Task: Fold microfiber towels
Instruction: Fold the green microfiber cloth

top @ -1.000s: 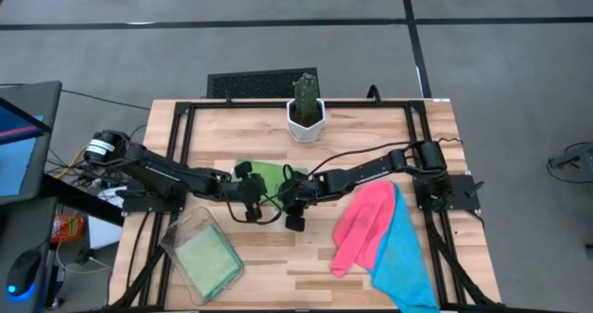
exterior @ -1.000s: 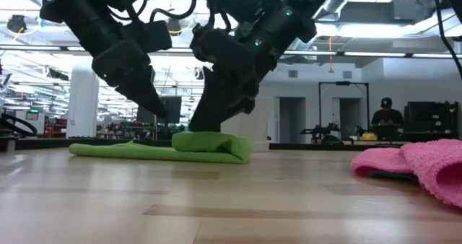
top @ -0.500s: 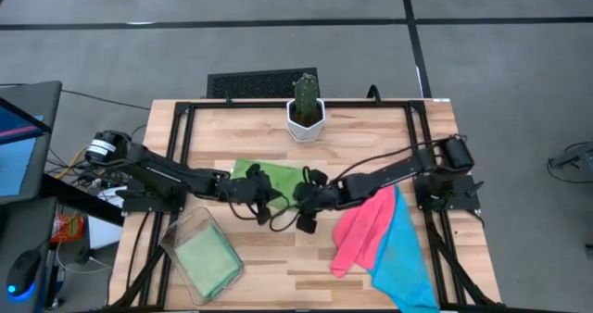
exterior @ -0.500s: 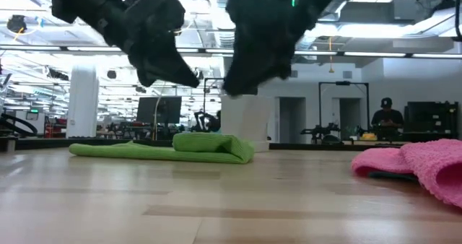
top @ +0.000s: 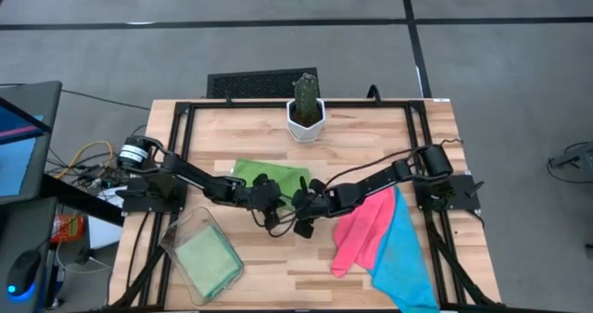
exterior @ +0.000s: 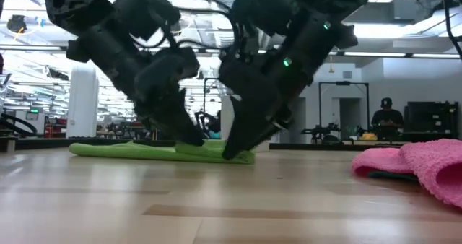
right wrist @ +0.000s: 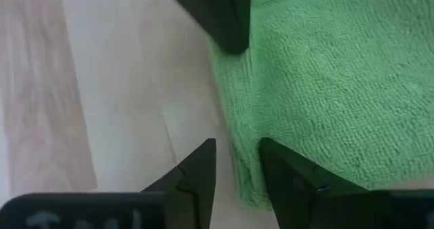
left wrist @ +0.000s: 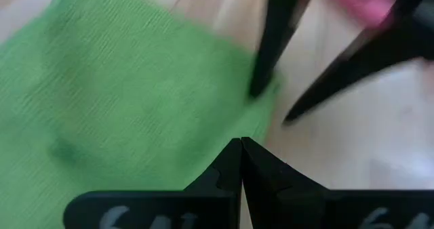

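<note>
A light green microfiber towel (top: 269, 175) lies folded flat in the middle of the table. Both grippers slant down at its near right corner. My left gripper (left wrist: 241, 143) is shut, its tips on the towel's near edge (exterior: 196, 140). My right gripper (right wrist: 237, 158) is open, with one finger over the towel and the other over the bare wood beside that edge (exterior: 232, 154). A hot pink towel (top: 363, 222) and a sky blue towel (top: 404, 256) lie crumpled together at the right. My left gripper sets its shut fingertips (right wrist: 229, 40) down on the green towel's near edge (right wrist: 239, 61), close to the right corner. It comes slanting down from the table's left. The towel lies flat on the table. My right gripper: I cannot tell whether its fingers touch the towel.
A clear plastic bin (top: 202, 255) with a folded green cloth inside stands at the near left. A potted cactus (top: 306, 108) stands at the far edge. Bare wood lies in front of the green towel. A person stands far off in the room (exterior: 386, 118).
Both grippers rose higher above the green towel, then came down at its near right corner. The towel has stayed in place; its folded right end lies lower than before.
</note>
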`<control>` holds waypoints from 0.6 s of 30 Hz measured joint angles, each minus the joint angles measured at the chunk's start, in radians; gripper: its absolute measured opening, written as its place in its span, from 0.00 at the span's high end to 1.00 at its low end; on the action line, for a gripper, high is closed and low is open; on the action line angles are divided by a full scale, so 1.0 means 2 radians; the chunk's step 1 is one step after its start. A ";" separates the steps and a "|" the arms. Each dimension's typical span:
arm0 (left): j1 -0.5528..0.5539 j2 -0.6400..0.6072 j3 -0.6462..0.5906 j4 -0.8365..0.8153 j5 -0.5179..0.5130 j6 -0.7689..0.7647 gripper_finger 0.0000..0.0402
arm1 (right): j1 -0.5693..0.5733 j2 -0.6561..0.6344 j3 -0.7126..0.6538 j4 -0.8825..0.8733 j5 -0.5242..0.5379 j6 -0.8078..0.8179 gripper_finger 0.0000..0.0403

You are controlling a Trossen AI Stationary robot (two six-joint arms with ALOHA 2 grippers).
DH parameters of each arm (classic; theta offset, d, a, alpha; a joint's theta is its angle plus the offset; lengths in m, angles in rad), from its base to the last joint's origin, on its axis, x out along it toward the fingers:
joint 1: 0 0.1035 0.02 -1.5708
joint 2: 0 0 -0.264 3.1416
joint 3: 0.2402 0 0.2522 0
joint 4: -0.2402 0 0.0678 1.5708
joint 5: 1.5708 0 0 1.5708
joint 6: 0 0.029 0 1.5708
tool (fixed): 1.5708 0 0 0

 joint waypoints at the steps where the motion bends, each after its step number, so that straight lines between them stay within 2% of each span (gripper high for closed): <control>1: 0.003 0.000 0.000 -0.009 -0.002 0.000 1.00 | 0.000 0.000 -0.004 0.005 -0.003 0.000 0.65; 5: 0.017 -0.004 0.000 -0.038 -0.008 0.000 1.00 | 0.000 -0.006 -0.016 0.008 -0.011 0.003 0.66; 10: 0.027 -0.005 0.000 -0.036 0.001 0.006 1.00 | 0.002 -0.036 -0.017 0.011 -0.016 -0.011 0.65; 14: 0.029 -0.005 0.000 -0.042 0.002 0.006 1.00 | 0.007 -0.074 -0.019 0.016 0.021 -0.020 0.65; 18: 0.029 -0.019 0.000 -0.046 0.024 0.001 1.00 | 0.012 -0.074 -0.019 0.020 0.084 -0.040 0.67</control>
